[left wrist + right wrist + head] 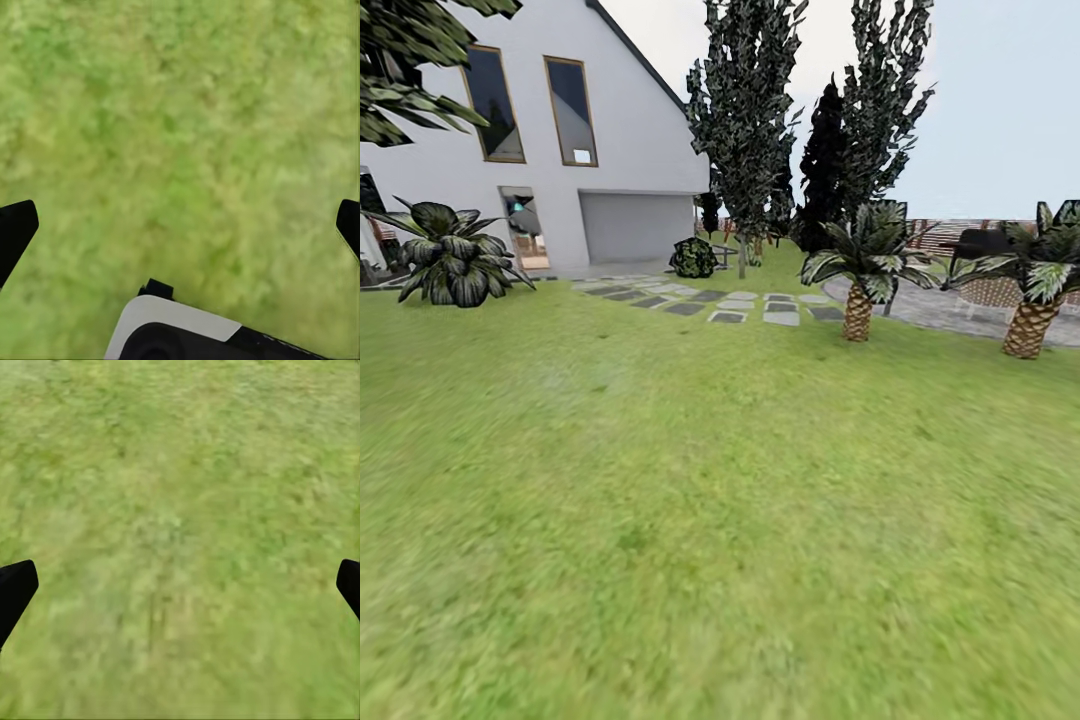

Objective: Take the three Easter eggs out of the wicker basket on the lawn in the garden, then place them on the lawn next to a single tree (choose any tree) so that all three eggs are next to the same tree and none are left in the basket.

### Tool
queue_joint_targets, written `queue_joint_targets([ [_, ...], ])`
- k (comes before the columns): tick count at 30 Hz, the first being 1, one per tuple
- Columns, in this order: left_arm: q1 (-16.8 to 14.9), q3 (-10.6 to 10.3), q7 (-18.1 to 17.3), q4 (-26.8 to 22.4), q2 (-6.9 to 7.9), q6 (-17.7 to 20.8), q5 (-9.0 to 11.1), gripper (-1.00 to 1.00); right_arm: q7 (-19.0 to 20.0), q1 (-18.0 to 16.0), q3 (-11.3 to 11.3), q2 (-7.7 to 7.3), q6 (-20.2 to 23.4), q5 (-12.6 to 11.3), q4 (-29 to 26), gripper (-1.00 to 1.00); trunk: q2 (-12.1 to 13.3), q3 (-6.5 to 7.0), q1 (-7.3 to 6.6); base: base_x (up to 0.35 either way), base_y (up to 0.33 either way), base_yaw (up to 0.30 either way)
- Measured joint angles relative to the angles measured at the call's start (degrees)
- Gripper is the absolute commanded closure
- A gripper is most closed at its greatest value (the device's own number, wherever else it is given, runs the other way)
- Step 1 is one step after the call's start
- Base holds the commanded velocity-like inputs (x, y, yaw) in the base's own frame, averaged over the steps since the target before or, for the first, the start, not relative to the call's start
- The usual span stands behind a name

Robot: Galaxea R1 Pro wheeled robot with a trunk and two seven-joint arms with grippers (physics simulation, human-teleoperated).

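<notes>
The lawn (690,520) is stretching across the whole near ground in the head view, patchy green and running back to a white house (530,150) at the far left. A path of grey stepping stones (710,302) is lying along the lawn's far edge, leading toward a grey paved area (950,310) at the far right. Two small palms (860,270) are standing at the lawn's far right edge beside that paving. Behind the stones a tree (745,110) with a dark jagged crown is rising near the house corner, with darker trees beside it. A broad-leaved bush (452,255) is sitting at the far left edge near the house. The left pincer (180,225) is hanging over bare grass with its dark fingertips (15,232) spread wide, grasping nothing, and a white and black part of the robot (195,334) is showing beneath it. The right pincer (180,585) is likewise released, its fingertips (15,592) wide apart above grass.
</notes>
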Motion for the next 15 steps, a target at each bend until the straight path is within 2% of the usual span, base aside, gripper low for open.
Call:
queue_joint_targets([
  [15, 0.02, 0.02, 0.03, 0.00, 0.00, -0.27, 0.17, -1.00, 0.00, 0.00, 0.00, 0.00, 0.05, 0.00, 0.00, -1.00, 0.00, 0.00, 0.00, 0.332, 0.000, 0.000],
])
